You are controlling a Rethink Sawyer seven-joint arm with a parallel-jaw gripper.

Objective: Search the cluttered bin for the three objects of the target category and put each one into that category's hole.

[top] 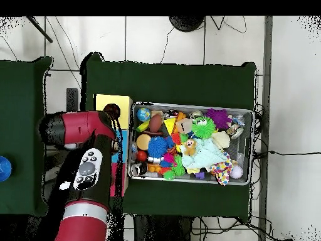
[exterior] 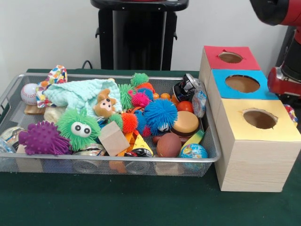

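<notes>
A wire mesh bin (exterior: 117, 160) holds a heap of toys: a green fuzzy toy with eyes (exterior: 80, 127), a purple spiky ball (exterior: 43, 138), a blue fuzzy ball (exterior: 160, 114), a baseball (exterior: 29, 93), a brown ball (exterior: 168, 144), a globe ball (exterior: 193, 151), a burger toy (exterior: 185, 123) and a small bear (exterior: 104, 104). Beside the bin stand a red box (exterior: 249, 60), a blue box (exterior: 221, 89) and a yellow box (exterior: 235, 122), each with a round hole on top. The red arm (top: 81, 128) reaches over the boxes; no fingers show in either view.
A mint cloth (exterior: 75, 93) covers part of the heap at the back left, and a wooden block (exterior: 114, 138) leans near the front. Red arm parts (exterior: 282, 81) sit right of the blue box. Green felt (exterior: 141, 202) covers the table.
</notes>
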